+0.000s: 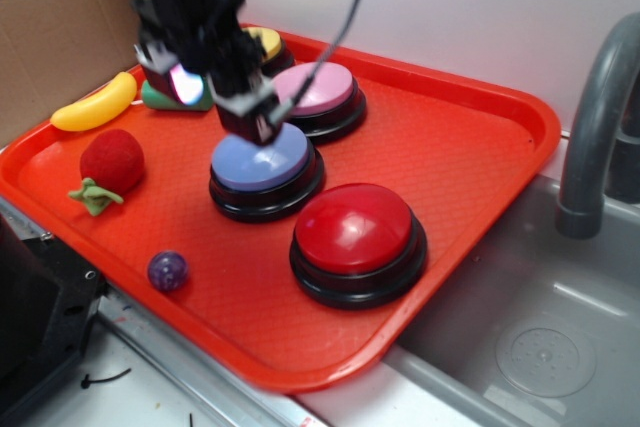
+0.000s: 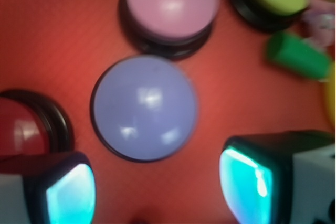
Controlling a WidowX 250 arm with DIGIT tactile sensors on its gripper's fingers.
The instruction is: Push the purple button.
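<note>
Purple button [image 1: 262, 161]: near the middle of the red tray [image 1: 470, 147], on a black base; in the wrist view [image 2: 145, 107] it sits between the two fingers.
End effector [image 1: 262, 129]: over the button's far edge, whether touching cannot be told; fingers [image 2: 71, 192] spread wide, nothing held.
Pink button [image 1: 318, 88]: just beyond the purple one, toward the far side.
Red button [image 1: 355, 229]: near right of the purple one, close beside it.
Yellow button [image 1: 266, 42]: far side, partly hidden behind the arm.
Banana [image 1: 96, 105]: far left edge of the tray.
Strawberry [image 1: 110, 164]: left, well apart from the purple button.
Small glitter ball [image 1: 167, 270]: near left, by the tray rim.
Sink [image 1: 540, 347]: right of the tray.
</note>
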